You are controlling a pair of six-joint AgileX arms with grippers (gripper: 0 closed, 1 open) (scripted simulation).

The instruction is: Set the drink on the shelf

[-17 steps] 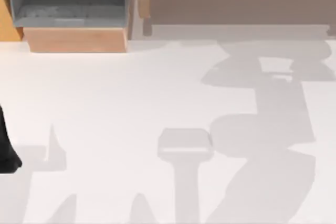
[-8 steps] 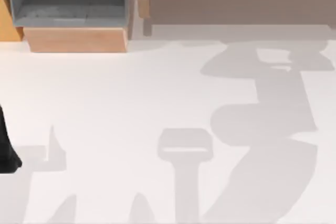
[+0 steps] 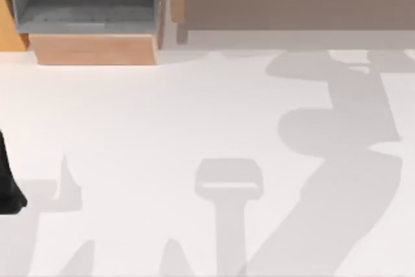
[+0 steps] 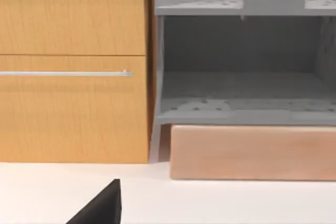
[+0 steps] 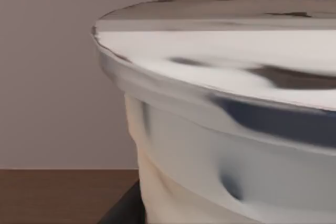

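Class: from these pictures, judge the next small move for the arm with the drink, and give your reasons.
Probably carry on moving right, away from the grey shelf at the top view's far left. The drink sits right against the right wrist camera, lid upright, so it seems to be held. The arm's shadow falls on the white table at its right side, far from the shelf.

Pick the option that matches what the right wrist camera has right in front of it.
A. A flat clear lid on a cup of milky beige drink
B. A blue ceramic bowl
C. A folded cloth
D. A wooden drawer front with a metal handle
A: the right wrist view shows, very near, the flat round lid sitting on the drink, whose cup wall is milky beige, with a brown wooden surface behind it.
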